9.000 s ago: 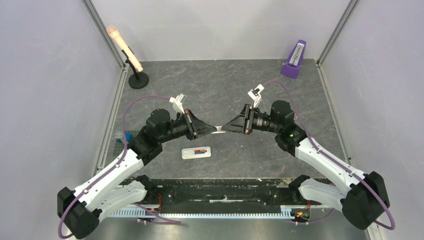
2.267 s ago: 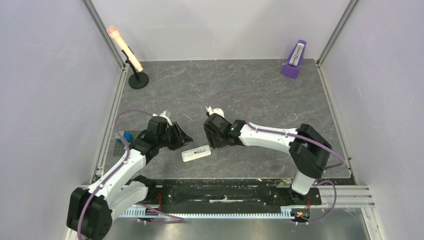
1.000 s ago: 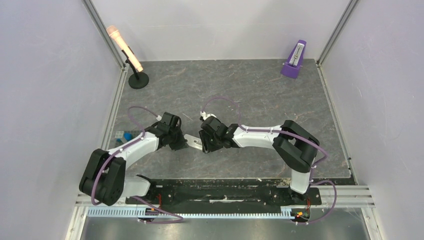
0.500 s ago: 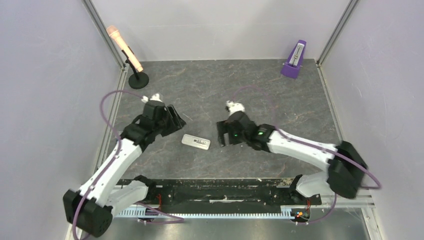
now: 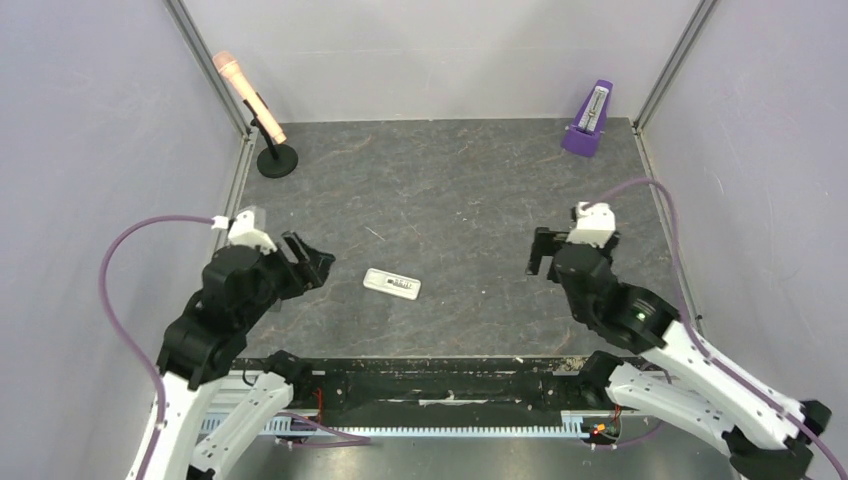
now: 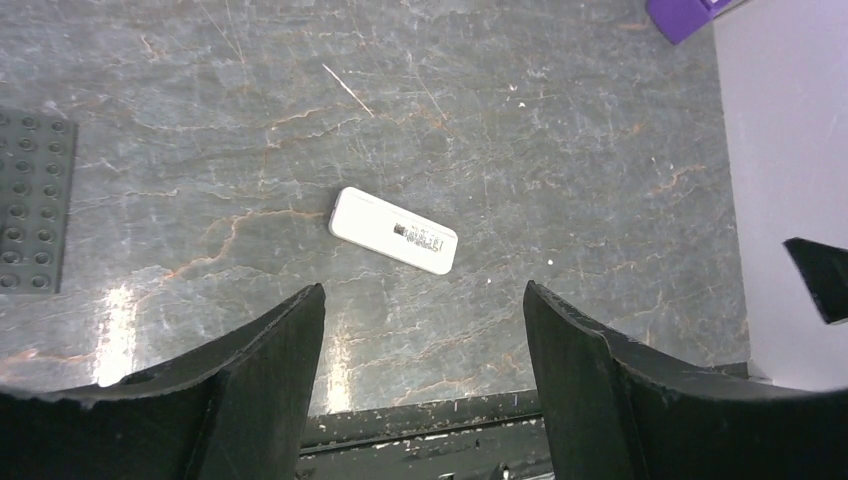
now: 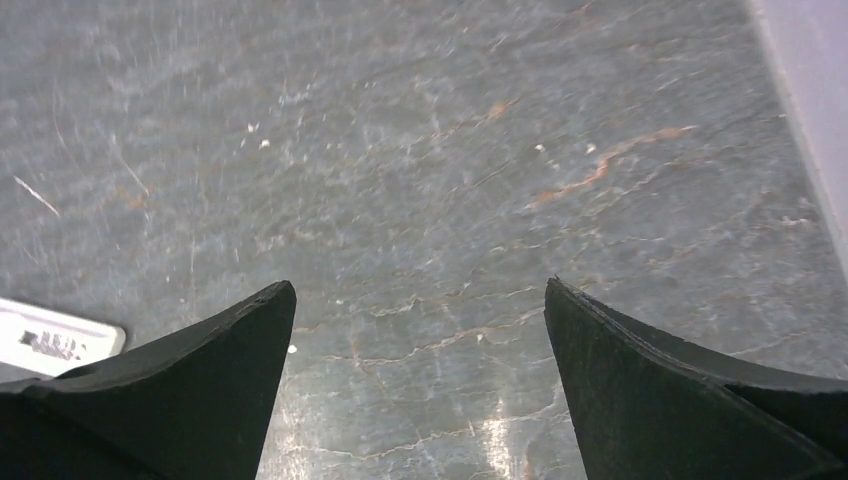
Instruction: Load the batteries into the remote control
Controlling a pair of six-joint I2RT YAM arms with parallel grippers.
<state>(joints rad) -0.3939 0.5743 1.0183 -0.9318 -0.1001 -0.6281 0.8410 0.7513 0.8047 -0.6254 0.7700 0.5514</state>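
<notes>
Bare grey table (image 5: 450,190) runs wide to walls on three sides, with a microphone stand (image 5: 277,158) at 11 o'clock and a purple metronome (image 5: 589,122) at 1 o'clock tucked into the far corners. Both arms are held above the surface, with the left gripper (image 5: 306,262) and right gripper (image 5: 538,252) spread wide, empty and facing inward. The white remote control (image 5: 392,284) lies flat between them, at 3 o'clock from the left gripper and well apart from both.

White remote control (image 5: 391,284) lying flat, slightly angled, ungripped.
</notes>
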